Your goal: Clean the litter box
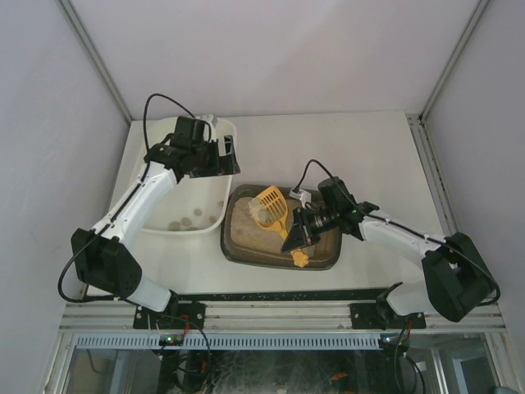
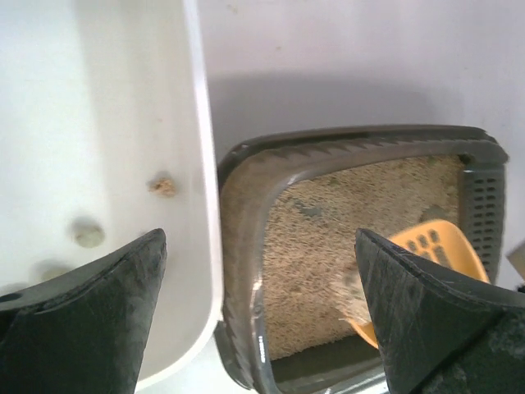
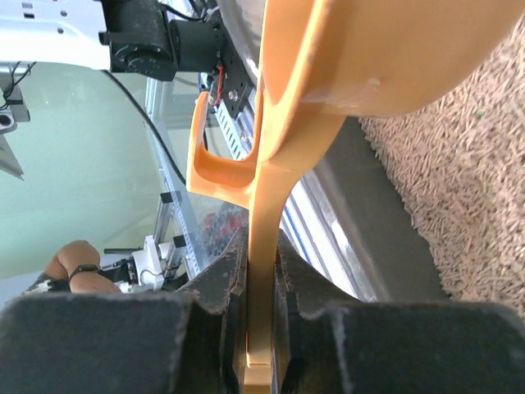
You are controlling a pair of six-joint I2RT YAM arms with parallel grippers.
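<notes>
Near the counter's near edge, about midway along it, sits the litter box, dark olive-brown and filled with beige litter. Its left side is just beside the white tub; the left wrist view shows the two rims very close, contact not resolvable.

Right hand: over the near-right part of the litter box, clenched on the handle of a yellow-orange scoop. The right wrist view confirms this, with the handle pinched edge-on between both fingers and the hand closed tight on it. The scoop's slotted head points toward the box's far-left corner. A pale grey clump lies in the head. The handle's paw-shaped end reaches toward the box's near rim. Litter and the dark box wall show below the scoop in the right wrist view.

Left hand: above the far-right part of the white tub, released, jaws spread wide and holding nothing. Its wrist camera frames both fingers well apart, with the tub rim and the box's corner visible between them.

Tub contents: several small rounded lumps on the floor near its near end; the left wrist view shows one grey and one brownish.
</notes>
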